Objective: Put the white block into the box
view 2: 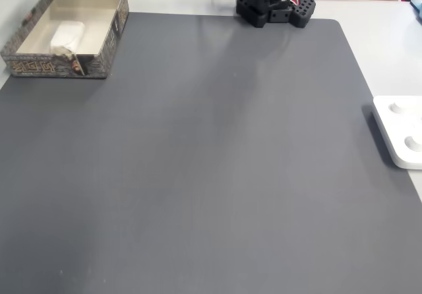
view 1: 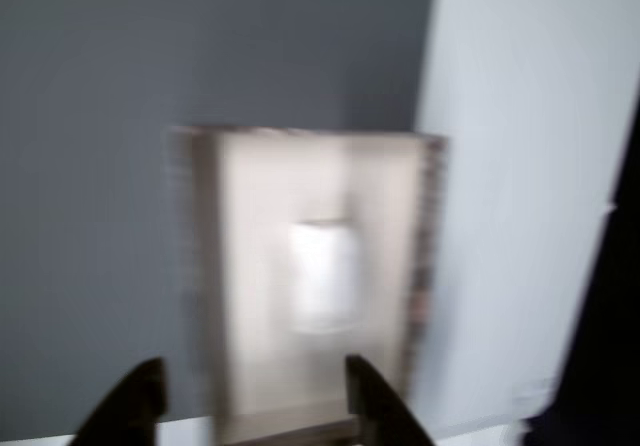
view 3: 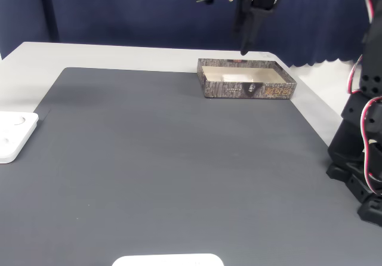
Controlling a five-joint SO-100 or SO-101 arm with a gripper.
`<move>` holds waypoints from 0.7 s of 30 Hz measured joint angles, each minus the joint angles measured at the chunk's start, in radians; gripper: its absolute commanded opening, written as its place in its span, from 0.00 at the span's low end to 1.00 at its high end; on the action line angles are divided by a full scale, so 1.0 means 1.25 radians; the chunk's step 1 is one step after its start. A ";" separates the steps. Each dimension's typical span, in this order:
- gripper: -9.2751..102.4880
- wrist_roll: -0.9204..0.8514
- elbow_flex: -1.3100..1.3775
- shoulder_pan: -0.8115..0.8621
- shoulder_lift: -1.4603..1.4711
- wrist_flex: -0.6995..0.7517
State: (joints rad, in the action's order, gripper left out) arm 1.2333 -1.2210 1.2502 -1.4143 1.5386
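- Seemingly all but finished: the white block (view 2: 68,35) lies flat on the floor of the box (view 2: 112,40), free of any grip.
- Nearest the lens in the blurred other view, the gripper (view 1: 255,391) shows two dark fingers spread wide apart with nothing between them.
- Beyond those fingers, the block (view 1: 324,274) sits near the middle of the box (view 1: 240,266), clear of the walls.
- On the grey mat (view 3: 179,158), the box (view 3: 250,89) rests at a far corner in a fixed view, the gripper (view 3: 245,42) hanging well above it, apart from the block.
- What is left, by this showing, looks to be only drawing the arm away.
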 measured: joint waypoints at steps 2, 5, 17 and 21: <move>0.28 -0.034 -0.094 -0.026 -0.080 -0.004; 0.28 -0.087 -0.212 -0.067 -0.193 -0.005; 0.21 -0.410 -0.481 -0.385 -0.566 0.010; 0.12 -0.528 -0.541 -0.523 -0.633 0.015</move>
State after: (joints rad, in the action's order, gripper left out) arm 0.5737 -1.8975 0.5967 -2.2059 1.5570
